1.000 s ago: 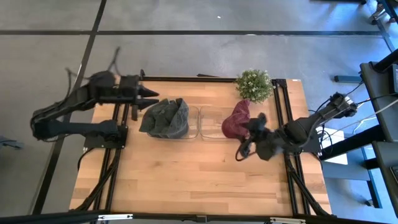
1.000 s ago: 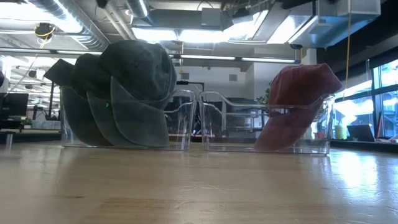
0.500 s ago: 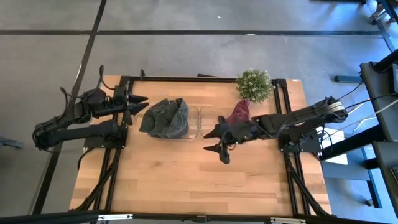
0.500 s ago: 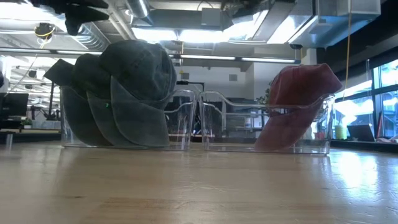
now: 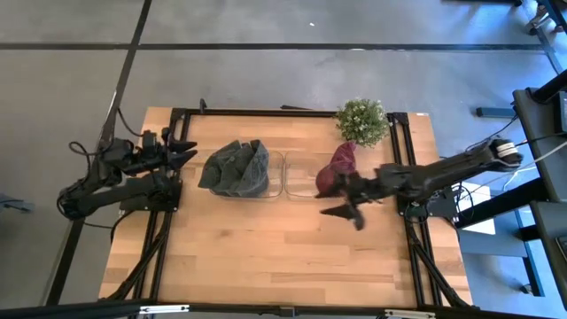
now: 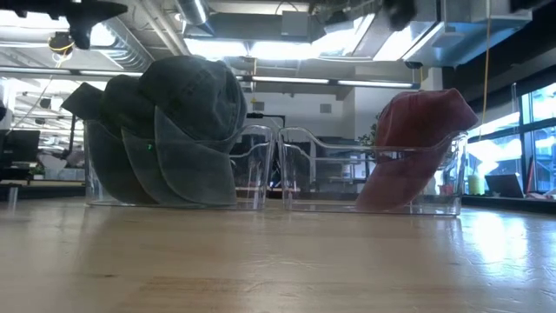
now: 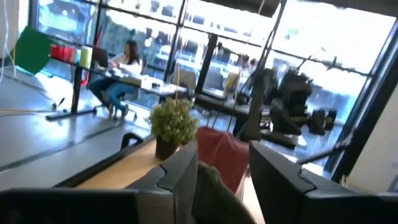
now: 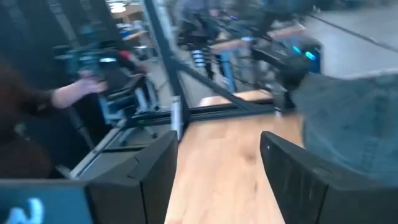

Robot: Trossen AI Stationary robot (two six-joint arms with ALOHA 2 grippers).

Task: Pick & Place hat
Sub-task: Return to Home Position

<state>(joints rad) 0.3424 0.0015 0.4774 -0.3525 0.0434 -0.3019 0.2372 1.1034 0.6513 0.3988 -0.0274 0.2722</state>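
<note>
Several dark grey hats are piled in the left clear bin, bulging above its rim. A maroon hat leans over the far right wall of the right clear bin, as the low view shows. My left gripper is open and empty, above the table's left side, to the left of the grey hats. My right gripper is open and empty, just near of the maroon hat. In the left wrist view, the maroon hat shows beyond the grey hats.
A small potted plant stands at the table's far edge, behind the right bin. The near half of the wooden table lies bare. A person's arm shows in the room beyond the table.
My left gripper has drawn back from the grey hats toward the table's left edge, staying open. My right gripper swung toward the table's left across the right bin, then came back toward the right, near the maroon hat. The hats have not moved.
</note>
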